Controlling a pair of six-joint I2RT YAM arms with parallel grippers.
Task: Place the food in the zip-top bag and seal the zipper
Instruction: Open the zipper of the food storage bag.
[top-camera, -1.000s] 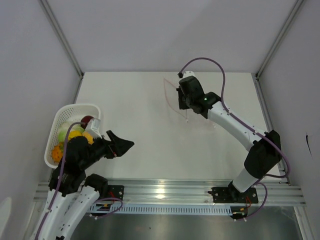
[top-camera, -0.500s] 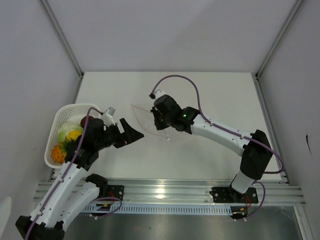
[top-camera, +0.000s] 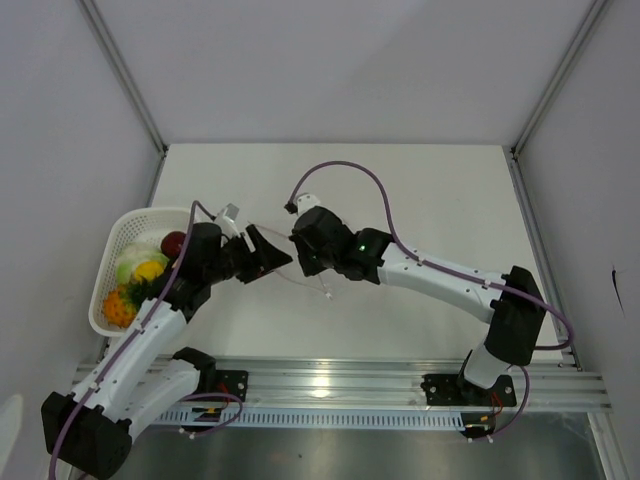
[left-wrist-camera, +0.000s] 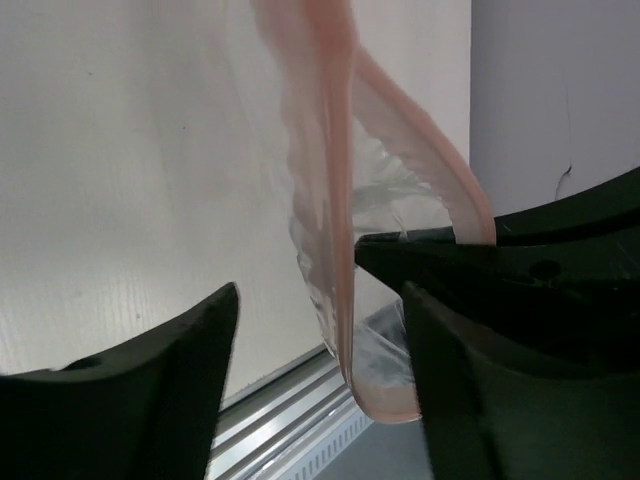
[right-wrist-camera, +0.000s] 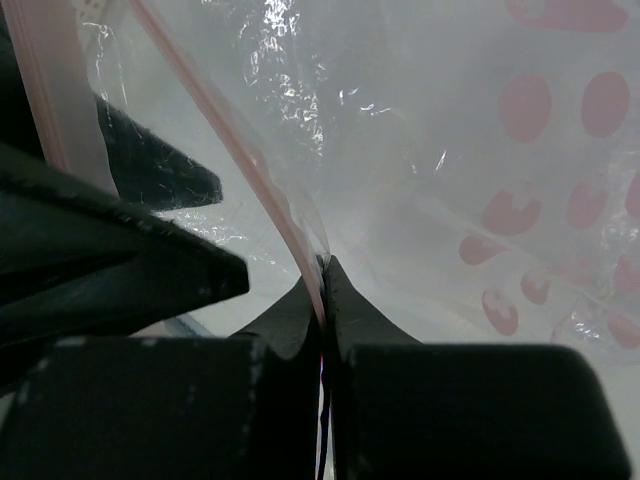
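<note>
Right gripper (right-wrist-camera: 322, 268) pinches the clear crinkly bag (right-wrist-camera: 420, 180) by its pinkish-red zipper strip (left-wrist-camera: 322, 120) (mouth offered). Left gripper (left-wrist-camera: 315, 300), wide, straddles it.

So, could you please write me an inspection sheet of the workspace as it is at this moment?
Surface: white table.
Job's things: food lies in the basket; zip-top bag is held up between the arms, with no food seen in it; zipper is parted at the mouth.
Clutter: white basket at the table's left edge.
Grippers: left gripper is open, with the zipper strip between its fingers; right gripper is shut on the bag's edge.
Cables: purple cable loops above the right wrist; another runs along the left arm.
Surroundings: pale walls; metal rail at the near edge.
</note>
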